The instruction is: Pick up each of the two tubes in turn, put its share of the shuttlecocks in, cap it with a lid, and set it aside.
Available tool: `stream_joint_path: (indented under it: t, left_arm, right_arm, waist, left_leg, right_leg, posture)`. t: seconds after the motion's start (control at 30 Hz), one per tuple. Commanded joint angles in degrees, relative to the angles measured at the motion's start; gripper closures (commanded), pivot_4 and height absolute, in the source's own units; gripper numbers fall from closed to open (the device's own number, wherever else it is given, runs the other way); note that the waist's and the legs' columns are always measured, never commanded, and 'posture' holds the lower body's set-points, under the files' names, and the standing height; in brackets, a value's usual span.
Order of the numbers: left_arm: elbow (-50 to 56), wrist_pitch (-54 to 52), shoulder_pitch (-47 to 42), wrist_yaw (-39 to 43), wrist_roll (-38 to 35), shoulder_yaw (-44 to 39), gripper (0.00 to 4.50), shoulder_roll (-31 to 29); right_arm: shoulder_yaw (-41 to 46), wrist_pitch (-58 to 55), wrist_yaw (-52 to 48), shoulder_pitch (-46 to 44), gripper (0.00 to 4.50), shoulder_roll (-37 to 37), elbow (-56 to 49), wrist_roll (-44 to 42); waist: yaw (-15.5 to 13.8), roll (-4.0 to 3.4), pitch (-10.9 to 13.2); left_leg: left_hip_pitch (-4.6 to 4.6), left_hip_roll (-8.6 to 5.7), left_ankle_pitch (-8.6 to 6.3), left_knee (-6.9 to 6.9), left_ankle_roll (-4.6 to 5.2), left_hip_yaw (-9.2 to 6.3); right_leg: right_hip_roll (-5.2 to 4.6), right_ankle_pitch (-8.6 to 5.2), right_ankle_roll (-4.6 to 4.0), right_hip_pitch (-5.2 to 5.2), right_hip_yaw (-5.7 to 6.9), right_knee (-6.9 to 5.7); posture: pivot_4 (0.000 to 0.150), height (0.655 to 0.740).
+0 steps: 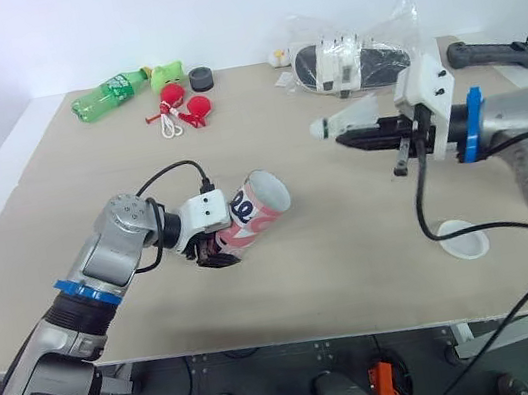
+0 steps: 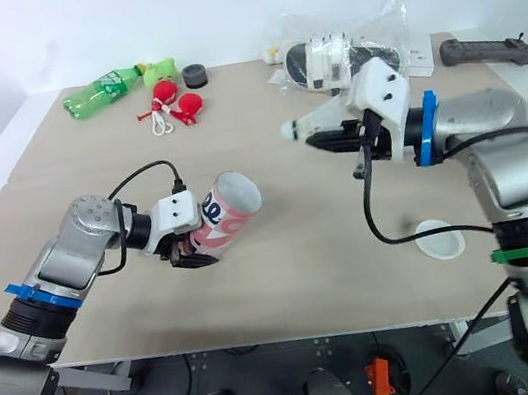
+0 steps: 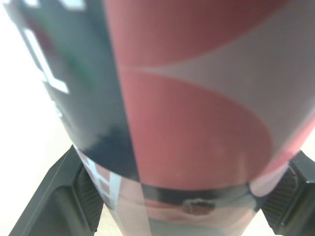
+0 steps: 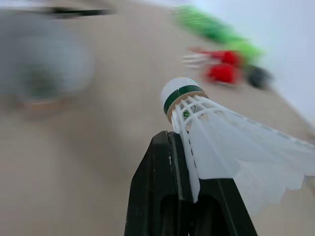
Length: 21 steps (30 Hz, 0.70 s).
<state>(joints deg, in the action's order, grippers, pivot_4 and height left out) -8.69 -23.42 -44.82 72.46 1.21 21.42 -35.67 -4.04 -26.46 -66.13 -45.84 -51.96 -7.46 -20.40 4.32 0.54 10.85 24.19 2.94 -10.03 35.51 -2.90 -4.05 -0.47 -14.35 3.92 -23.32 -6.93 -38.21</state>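
Over table (image 1: pixel 351 234): shuttlecock (image 1: pixel 348 121) in right gripper (image 1: pixel 343 140).

One tube (image 1: pixel 258 209) is clamped in the left jaws. One shuttlecock (image 1: pixel 348 122) is pinched in the right jaws. One white lid (image 1: pixel 463 238) lies on the worktop (image 1: pixel 332 237), near the right jaws on the robot's side. Well beyond the left jaws are one green bottle (image 1: pixel 110 92), one green toy (image 1: pixel 166 74), one black ring (image 1: pixel 201 78) and two red balls (image 1: pixel 186 107). Beyond the right jaws are one plastic bag (image 1: pixel 351 51) and one black handle (image 1: pixel 489 54).
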Motion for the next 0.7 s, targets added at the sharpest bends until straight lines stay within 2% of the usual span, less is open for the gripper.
stream_joint_path:
  t: [0.03,0.27,0.47,0.5,0.67,0.7]
  left_arm:
    - [-0.29,0.56,-0.45,-0.43,-0.04,-0.16,0.84,0.58]
    - [0.36,0.26,0.18,-0.79,-0.15,-0.27,0.84,0.53]
    - [0.58,-0.01,0.27,-0.94,-0.21,-0.27,0.84,0.56]
    - [0.55,-0.01,0.26,-0.98,-0.2,-0.26,0.84,0.58]
    - [0.74,-0.08,0.46,-1.09,-0.21,-0.28,0.84,0.67]
    - [0.77,-0.08,0.49,-1.1,-0.23,-0.3,0.84,0.69]
  right_arm:
    - [-4.88,-1.33,-5.01,-2.68,4.36,-1.05,-5.79,0.84]
    - [-13.06,-0.83,-5.27,-6.94,4.36,4.18,-5.43,6.35]
    - [-13.97,-0.74,-4.88,-9.31,4.36,8.85,-3.54,7.59]
    - [-13.89,-0.69,-5.02,-9.46,3.77,9.1,-3.37,7.68]
    - [-13.18,-1.24,-5.46,-10.43,1.63,9.41,-3.43,7.29]
    - [-12.79,-1.5,-5.45,-10.55,1.05,9.36,-3.53,7.09]
  waist:
    - [0.03,0.01,0.0]
    - [-0.15,0.01,0.0]
    - [-0.23,0.02,0.0]
    - [-0.23,0.02,0.0]
    - [-0.23,0.01,0.0]
    - [-0.23,0.02,0.0]
  left_leg:
    - [-0.01,0.01,0.0,0.01,0.0,0.0]
    - [0.1,-0.01,0.01,0.09,-0.01,0.01]
    - [0.11,0.0,0.01,0.08,-0.01,-0.01]
    - [0.13,0.0,0.01,0.09,-0.01,-0.01]
    - [0.11,0.0,0.01,0.07,-0.01,-0.02]
    - [0.11,0.0,0.01,0.07,-0.01,-0.02]
  right_leg:
    - [0.0,0.01,-0.03,0.0,0.02,0.0]
    - [-0.01,0.01,0.02,-0.04,0.0,0.0]
    - [-0.01,0.01,0.02,-0.05,0.03,-0.01]
    - [-0.02,0.01,0.02,-0.05,0.03,-0.01]
    - [-0.02,0.0,0.01,-0.05,0.06,-0.01]
    - [-0.02,0.0,0.01,-0.05,0.06,-0.01]
  posture:
    - [0.15,0.74]
    - [0.15,0.74]
    - [0.15,0.74]
    - [0.15,0.74]
    - [0.15,0.74]
    - [0.15,0.74]
